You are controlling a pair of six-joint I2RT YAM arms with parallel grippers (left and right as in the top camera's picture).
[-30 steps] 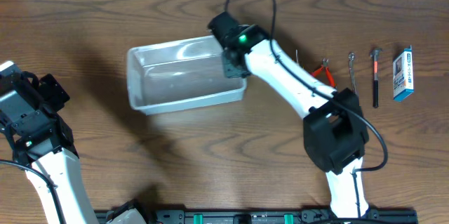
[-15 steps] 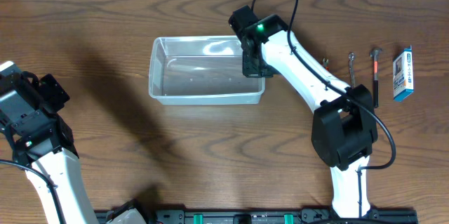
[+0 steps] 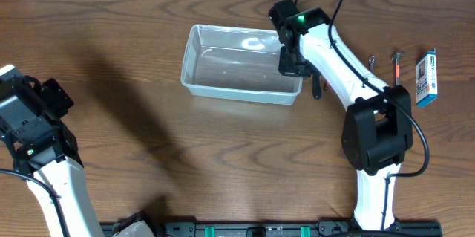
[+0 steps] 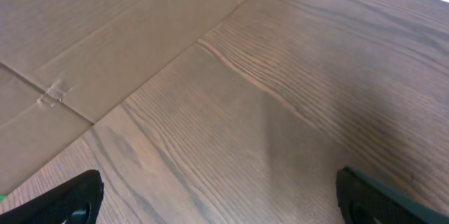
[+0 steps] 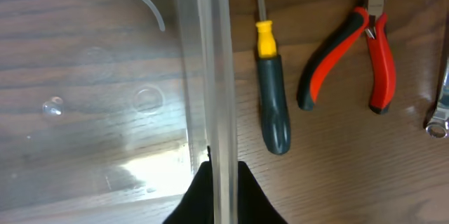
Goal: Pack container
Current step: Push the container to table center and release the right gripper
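Progress: barely begun, by my judgement. The container (image 3: pixel 234 70) holds nothing, and every tool in view lies outside it on the table (image 3: pixel 111 29).
Left to do: seemingly all of the packing. The screwdriver (image 5: pixel 273 115), the pliers (image 5: pixel 351 55), the wrench (image 3: pixel 371 65), a dark-handled tool (image 3: pixel 397 70) and perhaps the blue-and-white box (image 3: pixel 426 77) have yet to go in.
Container place: in the overhead view it stands toward 12 o'clock from the table's middle, with its long side running 9 to 3 o'clock and skewed a little. The tools lie on its 3 o'clock side, the screwdriver just beside its wall.
Container look: a clear plastic bin, rectangular with rounded corners and a thick rim. The wood grain shows through its floor, and there are bright glints and a few small round marks in the base. It stands upright with the open side up.
Right gripper (image 5: pixel 215 182): its dark fingers are pressed together on the container's rim, one inside the wall and one outside, at the 3 o'clock end of the bin.
Left gripper (image 4: pixel 228 199): spread wide and holding nothing, with only bare wood between the tips. The arm is parked toward 8 o'clock, well apart from the container.
Risk: the rim grip is narrow, so I expect the bin could swivel if it is dragged.
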